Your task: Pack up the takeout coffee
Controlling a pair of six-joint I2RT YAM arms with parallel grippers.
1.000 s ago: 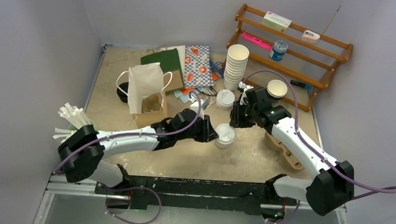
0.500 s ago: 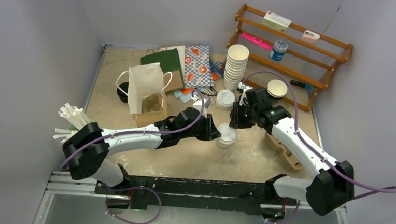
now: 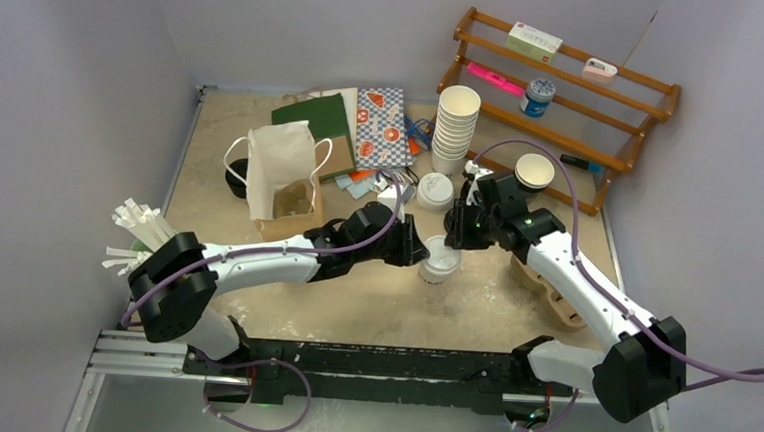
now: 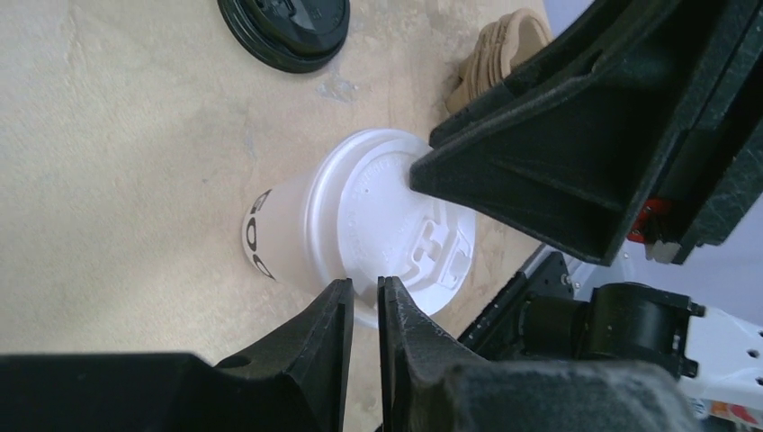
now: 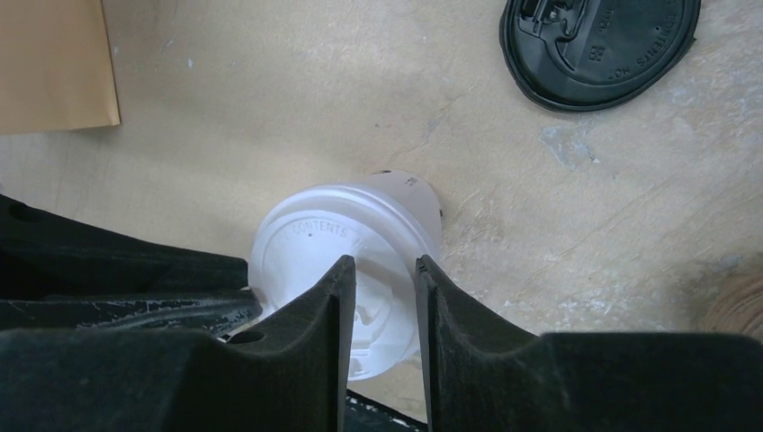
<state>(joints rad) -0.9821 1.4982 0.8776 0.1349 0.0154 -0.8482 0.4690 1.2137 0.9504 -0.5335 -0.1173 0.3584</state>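
Note:
A small white paper takeout cup with a white plastic lid (image 3: 439, 261) stands on the table between both arms. In the left wrist view my left gripper (image 4: 364, 286) sits at the near rim of that lid (image 4: 378, 225). Its jaws are only a narrow slit apart, with nothing between them. My right gripper (image 5: 382, 263) hangs over the same lid (image 5: 315, 238) from the other side, jaws a finger's width apart. One of its fingertips (image 4: 423, 169) touches the lid top. A loose black lid (image 5: 598, 40) lies flat beyond the cup. No cup with a black lid shows.
A white paper bag (image 3: 281, 165) stands at the left over a brown one (image 3: 288, 208). The tall stack of white cups (image 3: 455, 128), a white round lid (image 3: 435, 190) and a dark lidless cup (image 3: 534, 171) stand behind. Brown cup carriers (image 3: 554, 292) lie right, straws (image 3: 142, 226) far left, a wooden rack (image 3: 566, 82) at the back.
My left arm has reached further right, keeping its narrowing jaws at the lid's rim. The right gripper has stayed over the cup, which has shifted slightly.

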